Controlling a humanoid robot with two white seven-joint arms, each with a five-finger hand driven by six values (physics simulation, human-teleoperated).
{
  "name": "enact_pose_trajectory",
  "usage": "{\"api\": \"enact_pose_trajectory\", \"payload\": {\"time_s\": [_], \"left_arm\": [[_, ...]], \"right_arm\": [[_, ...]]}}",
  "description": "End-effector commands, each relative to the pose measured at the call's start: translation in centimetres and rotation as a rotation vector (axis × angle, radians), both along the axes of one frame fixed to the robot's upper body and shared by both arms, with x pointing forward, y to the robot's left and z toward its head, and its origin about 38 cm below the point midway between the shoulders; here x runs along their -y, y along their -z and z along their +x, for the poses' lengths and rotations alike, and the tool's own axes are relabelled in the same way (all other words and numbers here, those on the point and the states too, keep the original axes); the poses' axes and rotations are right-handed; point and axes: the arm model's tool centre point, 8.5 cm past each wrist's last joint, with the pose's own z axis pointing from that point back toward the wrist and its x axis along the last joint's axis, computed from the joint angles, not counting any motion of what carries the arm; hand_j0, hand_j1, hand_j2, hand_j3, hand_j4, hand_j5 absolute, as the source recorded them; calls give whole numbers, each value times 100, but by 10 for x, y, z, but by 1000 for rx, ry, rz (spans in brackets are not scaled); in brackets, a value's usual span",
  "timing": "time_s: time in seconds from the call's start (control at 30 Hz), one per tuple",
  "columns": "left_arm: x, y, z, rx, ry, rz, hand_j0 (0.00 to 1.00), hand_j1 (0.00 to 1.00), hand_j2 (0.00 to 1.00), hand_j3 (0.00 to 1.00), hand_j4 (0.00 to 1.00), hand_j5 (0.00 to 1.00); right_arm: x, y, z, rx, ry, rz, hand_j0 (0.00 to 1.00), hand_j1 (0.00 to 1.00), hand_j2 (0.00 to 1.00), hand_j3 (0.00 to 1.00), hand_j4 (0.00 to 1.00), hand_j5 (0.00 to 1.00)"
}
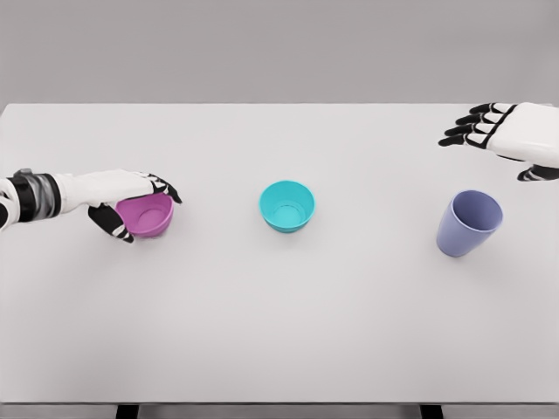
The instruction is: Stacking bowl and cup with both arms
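White tabletop is being shown under a plain grey background. The fingers of the left hand are being curled over the rim of the pink bowl, with the thumb set against its near side, so the bowl is being grasped at the left of the tabletop. The grasp step is judged to be in hand; a lift and a carry toward the teal bowl at the centre, well apart, are being called for next. The right hand is being held with fingers spread and empty, above and beyond the lavender cup, apart from it.
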Motion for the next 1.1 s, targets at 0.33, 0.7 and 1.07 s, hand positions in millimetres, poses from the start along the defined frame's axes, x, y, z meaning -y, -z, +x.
{"api": "enact_pose_trajectory", "payload": {"time_s": [0.33, 0.7, 1.07], "left_arm": [[19, -24, -5, 55, 71, -21, 71, 71, 71, 71, 71, 71], [42, -46, -12, 112, 151, -34, 70, 70, 70, 70, 70, 70], [76, -55, -9, 146, 218, -92, 70, 70, 70, 70, 70, 70]], "right_arm": [[3, -2, 1, 2, 11, 2, 100, 100, 100, 100, 100, 100], [6, -2, 1, -1, 19, 0, 100, 100, 100, 100, 100, 100], [6, -2, 1, 1, 19, 1, 100, 100, 100, 100, 100, 100]]}}
